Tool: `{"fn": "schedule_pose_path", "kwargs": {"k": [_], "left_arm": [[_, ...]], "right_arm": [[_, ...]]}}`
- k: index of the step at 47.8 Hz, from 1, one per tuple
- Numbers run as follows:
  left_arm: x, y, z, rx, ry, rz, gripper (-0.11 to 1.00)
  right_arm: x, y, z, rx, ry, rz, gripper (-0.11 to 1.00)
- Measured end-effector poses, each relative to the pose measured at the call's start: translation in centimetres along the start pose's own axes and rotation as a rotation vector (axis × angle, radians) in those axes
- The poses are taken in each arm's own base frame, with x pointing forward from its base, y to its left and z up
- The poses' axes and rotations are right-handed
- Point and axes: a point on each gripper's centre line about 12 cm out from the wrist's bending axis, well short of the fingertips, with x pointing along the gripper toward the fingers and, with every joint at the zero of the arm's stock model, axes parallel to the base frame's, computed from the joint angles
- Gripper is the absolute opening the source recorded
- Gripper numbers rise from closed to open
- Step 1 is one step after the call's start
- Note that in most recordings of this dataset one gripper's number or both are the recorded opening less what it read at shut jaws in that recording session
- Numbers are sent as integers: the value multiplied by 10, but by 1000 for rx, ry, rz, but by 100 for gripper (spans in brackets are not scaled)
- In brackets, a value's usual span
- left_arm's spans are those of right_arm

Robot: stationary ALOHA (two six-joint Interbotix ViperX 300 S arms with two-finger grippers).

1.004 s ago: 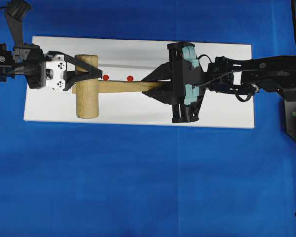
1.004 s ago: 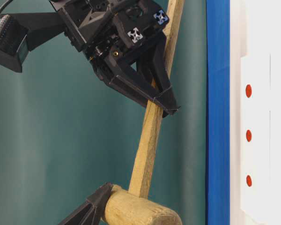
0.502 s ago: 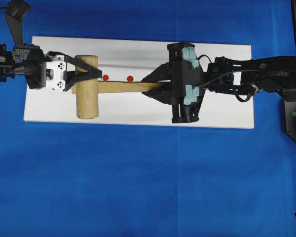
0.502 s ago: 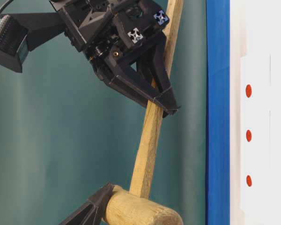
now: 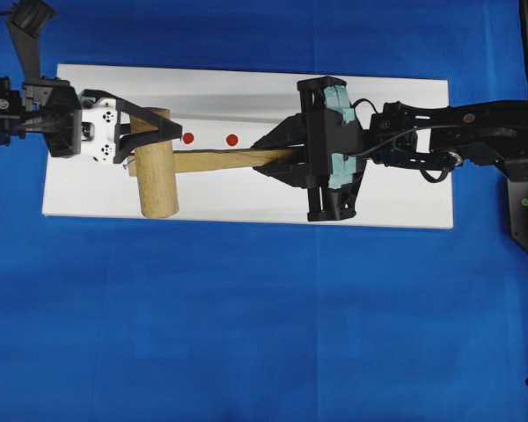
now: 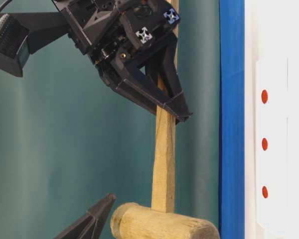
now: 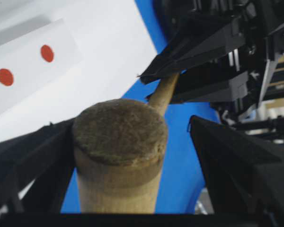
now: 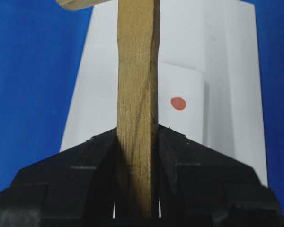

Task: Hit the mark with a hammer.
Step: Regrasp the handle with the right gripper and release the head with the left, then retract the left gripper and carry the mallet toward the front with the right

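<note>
- My right claw (image 5: 268,160) is clamped on the handle of the hammer (image 5: 213,160), both fingers pressed against the flat wood, as the right wrist view shows close up
- My left claw (image 5: 163,132) stands spread wide around the hammer's head; the left wrist view shows a clear gap between the head and the finger on the right of that picture, while the other finger sits close beside it and I cannot tell whether it touches
- No containers in sight from any camera
- From overhead I count only two red dots; the hammer head lies left of them and the handle runs just below them, and I take the dot on the right, the mark (image 5: 232,139), for the middle one
- The table-level view gives all three dots in a row on the raised white strip (image 6: 275,164), with the mark (image 6: 264,144) between the other two, the hammer held apart from the strip
- The right wrist view catches just one dot beside the handle
- A white board (image 5: 396,202) lies on the blue counter (image 5: 264,325); a dull green backdrop (image 6: 50,159) shows behind the arms
</note>
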Motion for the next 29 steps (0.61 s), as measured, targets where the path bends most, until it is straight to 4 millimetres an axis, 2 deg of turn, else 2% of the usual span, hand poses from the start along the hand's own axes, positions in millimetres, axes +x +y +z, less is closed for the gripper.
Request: {"fn": "schedule_pose_path", "kwargs": {"k": [8,29], "left_arm": [[-14,8,-4,0,16,28,85],[-79,19,-11,5,26,35,84]], "right_arm": [[-13,2,-5,6,-2,5,8],[-43,1,-20,39,-2,3,8]]}}
